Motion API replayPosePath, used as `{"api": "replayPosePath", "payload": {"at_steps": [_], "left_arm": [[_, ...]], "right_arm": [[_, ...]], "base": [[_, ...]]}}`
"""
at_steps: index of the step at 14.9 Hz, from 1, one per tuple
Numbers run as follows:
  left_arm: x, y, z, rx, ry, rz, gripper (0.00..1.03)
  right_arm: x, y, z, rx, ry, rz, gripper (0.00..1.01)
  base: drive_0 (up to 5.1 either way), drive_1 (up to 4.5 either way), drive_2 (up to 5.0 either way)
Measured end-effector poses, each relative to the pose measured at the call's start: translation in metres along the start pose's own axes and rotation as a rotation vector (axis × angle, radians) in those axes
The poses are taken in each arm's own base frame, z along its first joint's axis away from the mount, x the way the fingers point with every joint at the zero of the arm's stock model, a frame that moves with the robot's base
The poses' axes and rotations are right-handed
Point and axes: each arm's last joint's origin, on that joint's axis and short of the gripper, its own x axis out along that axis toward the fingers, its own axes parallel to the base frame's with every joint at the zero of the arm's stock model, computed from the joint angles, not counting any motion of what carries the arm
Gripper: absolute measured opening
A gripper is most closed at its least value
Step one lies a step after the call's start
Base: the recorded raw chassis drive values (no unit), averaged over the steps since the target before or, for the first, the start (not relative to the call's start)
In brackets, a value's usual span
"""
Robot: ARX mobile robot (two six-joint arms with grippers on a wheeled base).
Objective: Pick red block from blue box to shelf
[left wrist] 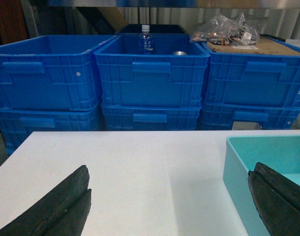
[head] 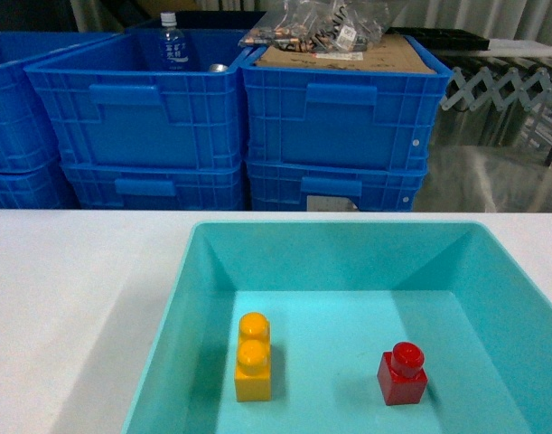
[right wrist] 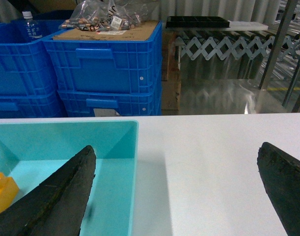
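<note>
The red block [head: 403, 373] stands upright on the floor of the blue box [head: 339, 226], right of centre, with its stud up. Neither gripper shows in the head view. My left gripper [left wrist: 169, 189] is open over the white table. Its right finger [left wrist: 277, 196] hangs over the blue box's left wall [left wrist: 235, 167]. My right gripper [right wrist: 177, 147] is open and straddles the box's right wall [right wrist: 132, 162], with nothing between the fingers. The red block is hidden in both wrist views. Silver-grey posts of the shelf [right wrist: 287, 29] show at the far right.
An orange-yellow two-stud brick [head: 254, 357] lies left of the red block in the box. Stacked dark blue crates [head: 212, 117] stand behind the table; they hold a bottle [head: 171, 41] and a cardboard sheet with plastic bags [head: 339, 32]. An accordion conveyor [right wrist: 228, 46] stands further back.
</note>
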Motion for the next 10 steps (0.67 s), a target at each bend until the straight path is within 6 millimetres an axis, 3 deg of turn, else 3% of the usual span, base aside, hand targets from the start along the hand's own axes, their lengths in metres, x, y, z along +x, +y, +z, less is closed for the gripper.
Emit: {"api": "replayPosePath", "payload": {"at_steps": [10], "left_arm": [[0.0000,0.0000,0.0000,0.000,0.000,0.000,0.98]], "right_arm": [[0.0000,0.0000,0.0000,0.000,0.000,0.000,0.98]], "base": [[0.0,0.00,0.0]]}}
